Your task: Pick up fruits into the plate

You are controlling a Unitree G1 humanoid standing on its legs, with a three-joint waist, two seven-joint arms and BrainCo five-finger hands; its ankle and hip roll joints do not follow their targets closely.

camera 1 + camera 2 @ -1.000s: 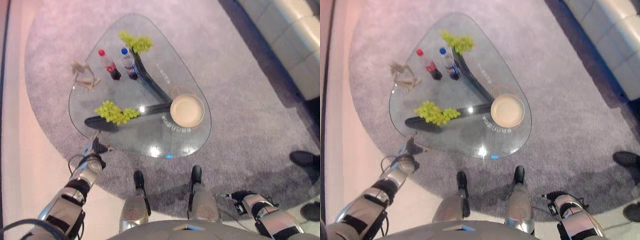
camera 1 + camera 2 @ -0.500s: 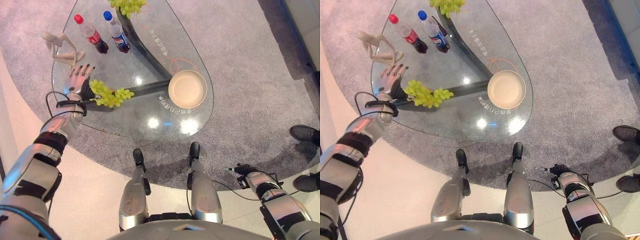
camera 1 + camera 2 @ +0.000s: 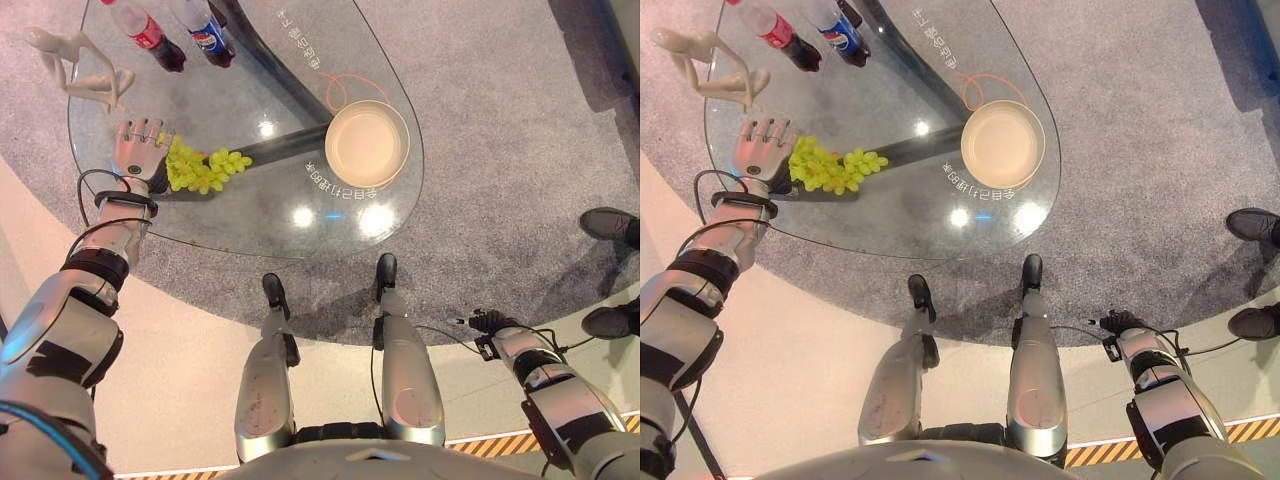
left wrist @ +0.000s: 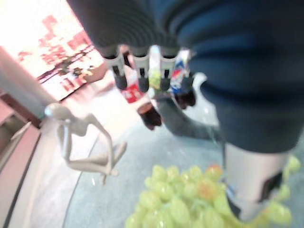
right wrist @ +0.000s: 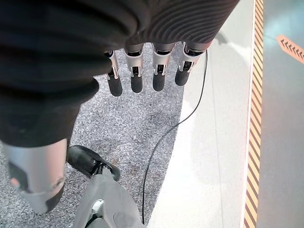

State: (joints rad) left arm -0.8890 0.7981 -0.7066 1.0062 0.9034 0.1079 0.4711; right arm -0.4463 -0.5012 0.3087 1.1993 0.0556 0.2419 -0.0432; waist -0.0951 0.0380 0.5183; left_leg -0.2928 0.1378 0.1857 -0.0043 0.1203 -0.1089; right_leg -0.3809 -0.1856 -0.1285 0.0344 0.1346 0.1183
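Right hand (image 3: 487, 322) hangs low by the robot's side off the table, fingers straight and loose, idle. Left hand (image 3: 760, 147) is over the glass table (image 3: 250, 225), fingers spread and extended, thumb above the near grape bunch (image 3: 827, 170) — nothing gripped yet. Step in hand: reach for the grapes. Next calls for closing round the bunch, lifting, carrying it across to the empty plate (image 3: 367, 143). Farther back — two bottles (image 3: 170, 30) and a pale figurine (image 3: 705, 65).

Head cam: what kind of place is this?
Probably a lounge or showroom, not a lab: a low glass table on grey carpet, holding grapes, a plate, two bottles and a pale figurine.
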